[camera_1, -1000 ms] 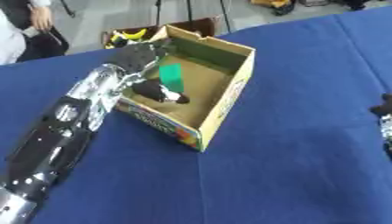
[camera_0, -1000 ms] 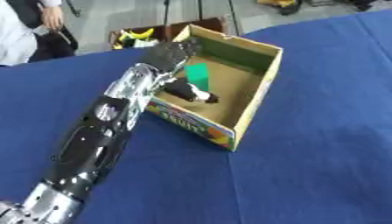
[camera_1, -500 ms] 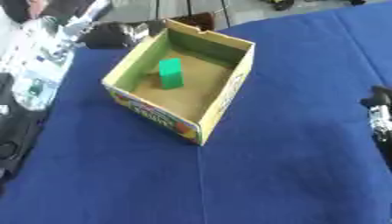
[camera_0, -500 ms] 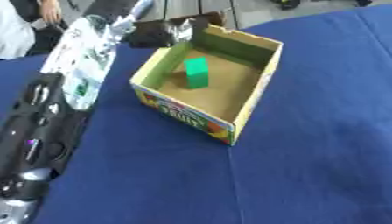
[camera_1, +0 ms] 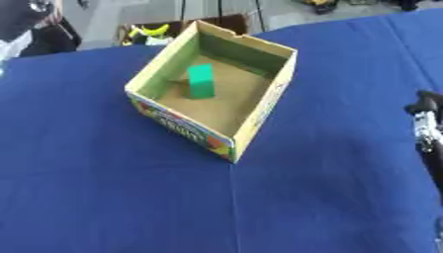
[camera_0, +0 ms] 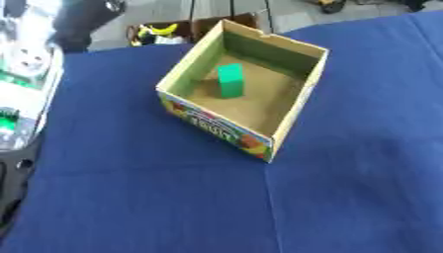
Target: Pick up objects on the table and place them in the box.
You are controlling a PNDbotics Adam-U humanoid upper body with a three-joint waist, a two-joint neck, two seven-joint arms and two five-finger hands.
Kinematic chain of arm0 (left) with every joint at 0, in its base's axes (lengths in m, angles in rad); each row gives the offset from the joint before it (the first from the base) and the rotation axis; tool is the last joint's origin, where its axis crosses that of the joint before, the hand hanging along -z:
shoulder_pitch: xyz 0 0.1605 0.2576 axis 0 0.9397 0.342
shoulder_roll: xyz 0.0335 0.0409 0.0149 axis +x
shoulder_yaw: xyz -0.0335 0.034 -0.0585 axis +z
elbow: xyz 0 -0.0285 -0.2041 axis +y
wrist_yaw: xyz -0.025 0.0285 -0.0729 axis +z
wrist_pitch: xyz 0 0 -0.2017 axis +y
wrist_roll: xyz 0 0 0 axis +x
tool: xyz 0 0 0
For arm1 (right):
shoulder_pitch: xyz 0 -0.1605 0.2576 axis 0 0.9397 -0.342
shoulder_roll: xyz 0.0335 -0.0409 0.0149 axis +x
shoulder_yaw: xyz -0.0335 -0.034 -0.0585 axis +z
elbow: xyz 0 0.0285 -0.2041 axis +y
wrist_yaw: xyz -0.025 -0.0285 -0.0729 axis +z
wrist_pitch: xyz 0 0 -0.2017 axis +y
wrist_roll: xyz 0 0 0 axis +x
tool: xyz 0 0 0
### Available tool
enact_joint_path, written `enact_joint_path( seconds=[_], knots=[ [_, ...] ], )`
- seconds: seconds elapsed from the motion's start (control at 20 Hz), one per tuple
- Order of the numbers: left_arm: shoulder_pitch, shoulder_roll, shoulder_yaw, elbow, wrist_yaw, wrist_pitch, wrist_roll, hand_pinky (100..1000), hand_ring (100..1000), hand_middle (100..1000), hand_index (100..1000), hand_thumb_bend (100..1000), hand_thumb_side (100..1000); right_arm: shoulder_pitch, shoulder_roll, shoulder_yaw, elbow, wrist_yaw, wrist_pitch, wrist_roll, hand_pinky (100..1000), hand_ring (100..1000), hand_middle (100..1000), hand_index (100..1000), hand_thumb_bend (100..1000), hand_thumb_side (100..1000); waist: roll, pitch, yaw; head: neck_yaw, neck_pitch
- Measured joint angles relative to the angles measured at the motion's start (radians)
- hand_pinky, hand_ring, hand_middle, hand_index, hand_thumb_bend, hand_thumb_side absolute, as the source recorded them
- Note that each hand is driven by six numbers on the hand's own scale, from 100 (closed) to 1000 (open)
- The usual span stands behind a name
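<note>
The open cardboard box (camera_0: 300, 94) with fruit print on its side stands in the middle of the blue cloth. Inside it a green block (camera_0: 230, 80) stands upright on the floor, toward the far left wall, with nothing touching it. My left arm (camera_0: 24, 74) is a silver and black blur along the left edge, well clear of the box; its hand end blurs into the dark patch at the top left. Part of my right hand (camera_1: 424, 126) shows at the right edge, a finger standing straight up, holding nothing.
The blue tablecloth (camera_0: 346, 197) stretches wide in front of and to the right of the box. Beyond the far table edge stands another carton with yellow and black items (camera_1: 152, 32). A person in dark and white clothing (camera_1: 26, 29) is at the top left.
My left arm has drawn out of the box and swung back to the left edge, leaving the green block standing inside. The camera has shifted too, so the box appears slightly further right.
</note>
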Motion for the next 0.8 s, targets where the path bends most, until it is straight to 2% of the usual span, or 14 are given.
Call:
enact_joint_path(
  seconds=[0.25, 0.5, 0.8],
  knots=[
    [0.114, -0.038, 0.047, -0.06, 0.119, -0.026, 0.085, 345, 578, 655, 873, 432, 1000, -0.001, 0.008, -0.007, 0.0, 0.0, -0.001, -0.009, 826, 863, 647, 821, 100, 719, -0.019, 0.0, 0.019, -0.007, 0.0],
    [0.217, -0.093, 0.086, -0.064, 0.207, -0.096, 0.156, 345, 576, 649, 869, 404, 1000, -0.009, 0.013, -0.014, -0.001, 0.0, -0.003, -0.019, 825, 862, 647, 820, 100, 719, -0.034, 0.004, 0.042, -0.018, -0.001],
    [0.339, -0.161, 0.112, -0.064, 0.277, -0.176, 0.214, 347, 574, 654, 872, 288, 1000, -0.018, 0.018, -0.02, -0.005, 0.001, -0.002, -0.03, 824, 860, 647, 820, 100, 719, -0.051, 0.013, 0.063, -0.022, -0.004]
  ],
)
